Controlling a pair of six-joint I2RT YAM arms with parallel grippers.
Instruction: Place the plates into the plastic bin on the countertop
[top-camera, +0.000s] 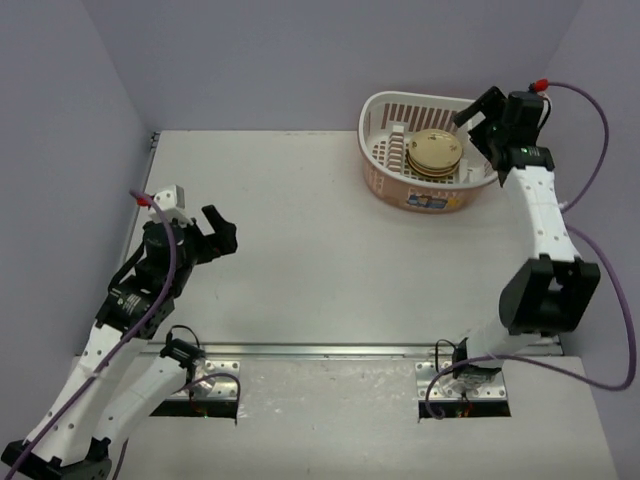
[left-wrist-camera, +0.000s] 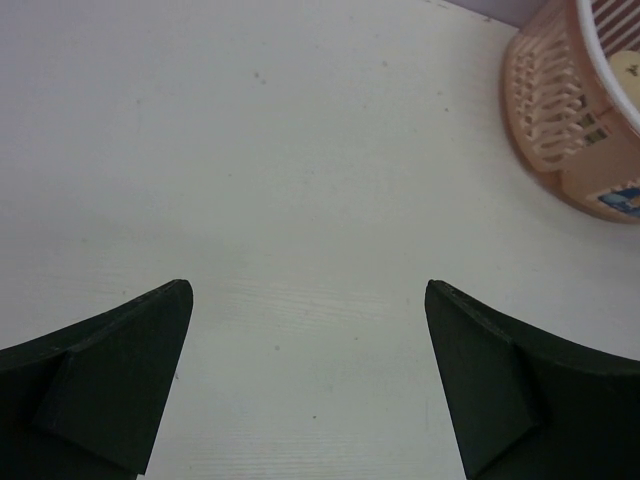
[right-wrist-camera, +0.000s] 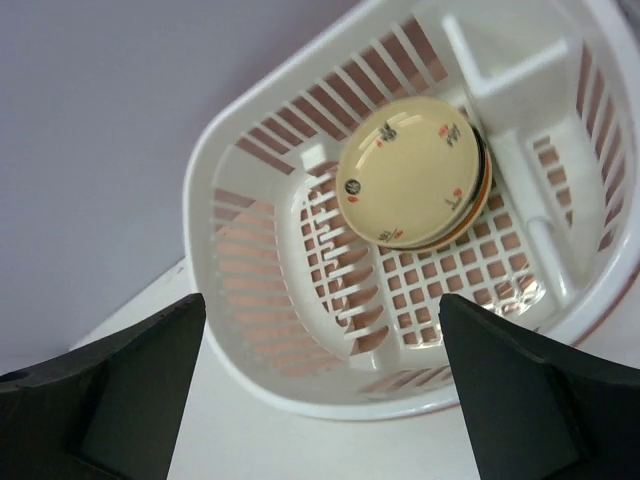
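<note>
Left jaws: wide apart, empty, above white-grey bench (top-camera: 330, 260), frame's left.
Right jaws: wide apart, empty, over white-pink slotted plastic bin (top-camera: 385, 185), upper right.
Plates (top-camera: 434, 153): round, cream floral, stacked inside the bin.

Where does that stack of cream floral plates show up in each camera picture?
Top external: stack of cream floral round plates, upper right, inside the white and pink slotted plastic basket.
Left wrist: only a cream sliver at the right edge.
Right wrist: upper centre.
Shared landmark: that basket, in all three.
</note>
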